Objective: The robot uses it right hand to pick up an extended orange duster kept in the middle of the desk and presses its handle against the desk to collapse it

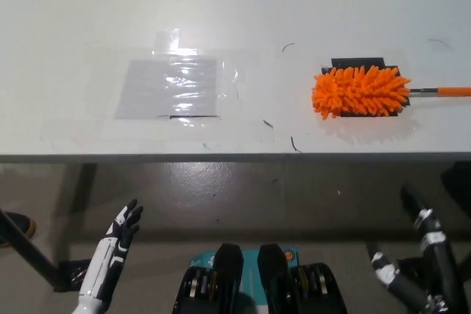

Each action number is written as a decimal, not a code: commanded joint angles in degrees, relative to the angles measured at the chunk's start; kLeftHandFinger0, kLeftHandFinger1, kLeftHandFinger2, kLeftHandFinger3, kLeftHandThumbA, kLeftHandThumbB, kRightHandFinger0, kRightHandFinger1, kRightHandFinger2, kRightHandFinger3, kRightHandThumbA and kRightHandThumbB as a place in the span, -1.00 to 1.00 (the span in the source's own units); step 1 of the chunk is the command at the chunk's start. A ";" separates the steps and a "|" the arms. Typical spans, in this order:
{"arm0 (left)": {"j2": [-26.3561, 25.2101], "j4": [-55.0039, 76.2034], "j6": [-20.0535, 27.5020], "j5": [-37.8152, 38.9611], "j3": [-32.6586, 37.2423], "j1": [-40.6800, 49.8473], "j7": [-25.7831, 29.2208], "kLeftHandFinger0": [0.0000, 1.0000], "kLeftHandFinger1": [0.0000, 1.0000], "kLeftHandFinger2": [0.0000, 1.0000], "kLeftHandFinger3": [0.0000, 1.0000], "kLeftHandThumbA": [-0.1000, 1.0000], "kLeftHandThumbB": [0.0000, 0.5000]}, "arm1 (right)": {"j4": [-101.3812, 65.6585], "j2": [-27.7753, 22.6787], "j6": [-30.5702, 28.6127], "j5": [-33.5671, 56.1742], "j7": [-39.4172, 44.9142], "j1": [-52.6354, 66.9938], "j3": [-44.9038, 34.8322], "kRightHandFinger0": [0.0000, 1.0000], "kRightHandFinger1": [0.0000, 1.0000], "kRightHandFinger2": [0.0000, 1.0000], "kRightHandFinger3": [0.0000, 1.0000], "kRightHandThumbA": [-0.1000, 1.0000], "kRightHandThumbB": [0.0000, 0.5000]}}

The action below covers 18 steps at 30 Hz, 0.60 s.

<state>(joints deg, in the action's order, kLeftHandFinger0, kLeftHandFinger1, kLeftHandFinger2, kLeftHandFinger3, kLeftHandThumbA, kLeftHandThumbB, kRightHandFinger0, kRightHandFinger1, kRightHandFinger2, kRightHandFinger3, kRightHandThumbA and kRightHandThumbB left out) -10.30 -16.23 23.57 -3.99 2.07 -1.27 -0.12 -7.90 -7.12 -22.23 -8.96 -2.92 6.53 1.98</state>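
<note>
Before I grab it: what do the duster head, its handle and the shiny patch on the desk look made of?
Duster head: soft orange chenille-like fibre, matte, in stubby fingers. Handle: thin grey rod, probably metal, then an orange section, likely plastic. Patch: clear plastic film, glossy and wrinkled, apparently taped to the desk.

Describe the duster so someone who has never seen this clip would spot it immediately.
On the white desk, look to the right side near the front edge. The orange duster lies there, its fluffy head resting on a black patch and its thin handle running off the picture's right edge. It is the only brightly coloured thing on the desk.

White robot hand (118,244), black robot hand (412,270)
</note>
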 commanded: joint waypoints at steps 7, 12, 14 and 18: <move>-1.28 1.78 3.36 0.32 0.22 -0.22 1.11 1.00 1.00 1.00 1.00 1.00 1.00 | -17.92 -10.12 14.08 -7.07 6.29 -14.44 -5.56 1.00 1.00 1.00 1.00 0.81 -0.03; -1.32 1.77 3.36 0.29 0.27 -0.27 0.92 1.00 1.00 1.00 1.00 1.00 1.00 | -22.56 -20.37 32.87 -7.86 17.50 -28.28 -4.05 1.00 1.00 1.00 1.00 1.00 0.14; -1.38 1.81 3.36 0.14 0.42 -0.16 0.95 1.00 1.00 1.00 1.00 1.00 1.00 | -22.22 -22.88 37.34 -7.51 20.50 -32.31 -2.80 1.00 1.00 1.00 1.00 1.00 0.18; -1.32 1.67 3.36 0.52 0.47 -0.08 0.48 1.00 1.00 1.00 1.00 1.00 1.00 | -16.88 -28.02 43.31 -7.17 27.68 -43.18 1.55 1.00 1.00 1.00 1.00 1.00 0.06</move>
<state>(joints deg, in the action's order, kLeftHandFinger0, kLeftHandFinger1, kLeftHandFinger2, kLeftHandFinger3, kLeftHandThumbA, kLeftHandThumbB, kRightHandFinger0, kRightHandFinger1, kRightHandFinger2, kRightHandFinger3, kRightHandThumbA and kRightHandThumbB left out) -10.46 -16.30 24.27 -4.01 2.50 -1.21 -0.12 -22.87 -24.30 -3.72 -14.31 6.24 -18.39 -1.12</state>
